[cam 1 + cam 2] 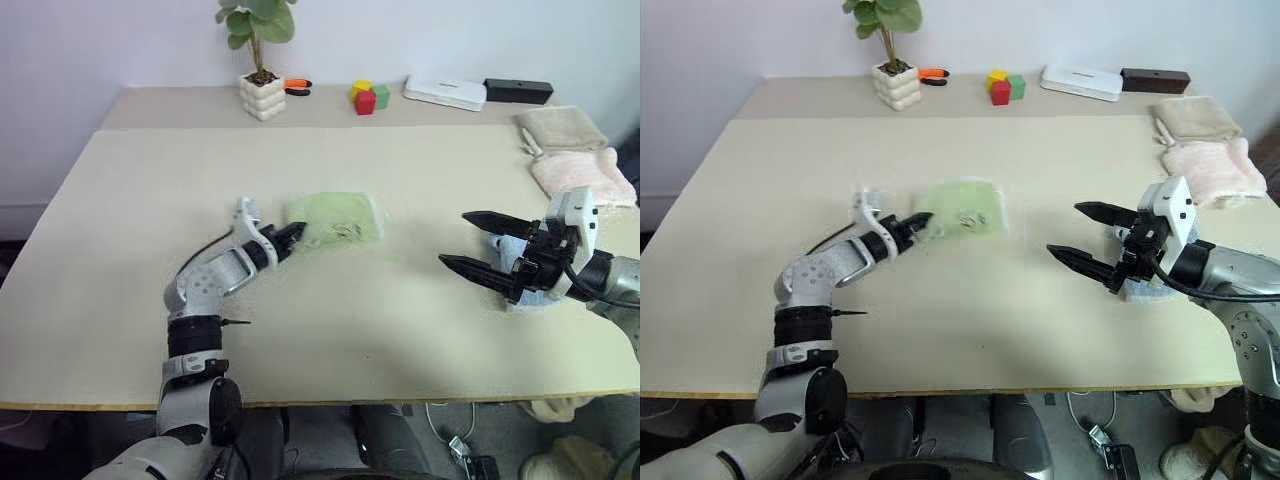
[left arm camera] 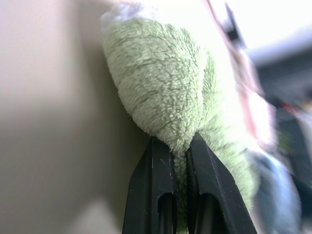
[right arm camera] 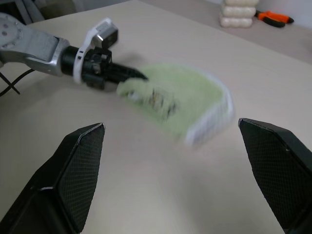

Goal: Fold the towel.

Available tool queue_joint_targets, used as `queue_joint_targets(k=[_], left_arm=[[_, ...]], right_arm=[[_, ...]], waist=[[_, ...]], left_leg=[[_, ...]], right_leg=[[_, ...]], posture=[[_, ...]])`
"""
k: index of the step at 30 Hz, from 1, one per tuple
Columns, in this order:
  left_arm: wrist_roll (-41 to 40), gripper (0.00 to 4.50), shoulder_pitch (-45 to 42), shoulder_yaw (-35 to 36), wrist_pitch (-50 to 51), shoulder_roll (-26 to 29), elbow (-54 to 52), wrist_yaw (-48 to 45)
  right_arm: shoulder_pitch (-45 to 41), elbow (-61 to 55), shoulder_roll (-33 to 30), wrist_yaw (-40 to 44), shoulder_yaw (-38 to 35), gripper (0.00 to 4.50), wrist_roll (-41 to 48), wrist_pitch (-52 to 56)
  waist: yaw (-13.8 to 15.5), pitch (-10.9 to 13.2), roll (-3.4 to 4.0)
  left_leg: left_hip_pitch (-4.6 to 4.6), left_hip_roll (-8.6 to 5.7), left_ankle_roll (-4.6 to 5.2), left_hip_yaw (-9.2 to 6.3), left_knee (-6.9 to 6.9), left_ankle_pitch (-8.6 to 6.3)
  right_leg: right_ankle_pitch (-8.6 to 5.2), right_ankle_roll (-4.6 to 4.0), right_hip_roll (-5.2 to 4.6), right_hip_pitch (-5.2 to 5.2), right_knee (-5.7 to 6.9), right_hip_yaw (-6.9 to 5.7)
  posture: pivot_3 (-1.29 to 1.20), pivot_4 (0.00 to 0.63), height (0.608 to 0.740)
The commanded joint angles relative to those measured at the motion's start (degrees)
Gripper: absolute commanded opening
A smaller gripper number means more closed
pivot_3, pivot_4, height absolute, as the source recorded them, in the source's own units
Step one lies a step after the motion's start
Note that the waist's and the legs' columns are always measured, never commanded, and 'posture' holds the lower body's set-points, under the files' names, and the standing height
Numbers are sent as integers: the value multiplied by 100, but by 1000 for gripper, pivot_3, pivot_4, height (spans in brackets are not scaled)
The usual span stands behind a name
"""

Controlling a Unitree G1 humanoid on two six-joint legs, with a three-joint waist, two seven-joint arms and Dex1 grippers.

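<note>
The beige table (image 1: 330, 330) carries the work, and its broad bare middle gives plenty of room: the nearest clutter sits far off along the back edge at twelve o'clock, namely the potted plant (image 1: 261, 60), the coloured blocks (image 1: 368, 96), a white box (image 1: 445, 92) and a black box (image 1: 517, 90), while the beige folded towel (image 1: 562, 127) and pink folded towel (image 1: 583, 175) lie at two o'clock, well apart from the fold. The light green towel (image 1: 337, 219) lies near the table's centre, already doubled into a small pad, its whitish stitched edge facing the right arm. The left gripper (image 1: 293, 237) meets it at the towel's nine o'clock side, fingers (image 2: 155, 195) pinched shut on a tuft of terry at that edge. The right gripper (image 1: 480, 245) hangs at three o'clock, well apart from the cloth, fingers spread wide and holding nothing, with a light blue towel (image 1: 530, 293) under it. To do this step well, I judge the pinched edge should be lifted only enough to free it, then the folded pad carried across toward nine o'clock, to the table's left side; the thin bite could slip, so a slow, low sweep seems wise.
</note>
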Motion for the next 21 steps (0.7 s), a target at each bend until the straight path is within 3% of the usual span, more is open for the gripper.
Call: queue_joint_targets(k=[1,7,11,21], left_arm=[[107,35,199,398,-754,174,-402,265],[308,35,448,1434,-2742,59,-884,1438],[609,35,699,1751,-3770,-44,-1150,2131],[326,35,1472,1361,-3545,-337,-1879,2545]], right_arm=[[-189,-106,45,-50,8,4500,160,-16],[-392,75,190,-46,274,4500,75,-125],[-559,360,217,60,469,4500,-84,-289],[-870,802,284,259,705,4500,-264,-587]], waist=[[-38,1,-2],[-28,15,-26],[36,17,-29],[141,18,-38]], left_leg=[[-1,0,0,0,0,0],[-9,-1,0,0,5,0],[-10,-2,0,2,5,0],[-15,-4,0,3,10,0]], right_leg=[[0,0,0,-1,1,0],[0,2,-4,-1,-2,-1],[0,2,-6,1,-8,0],[0,2,-7,2,-10,-2]], posture=[[0,150,740],[0,150,740],[0,150,740],[0,150,740]])
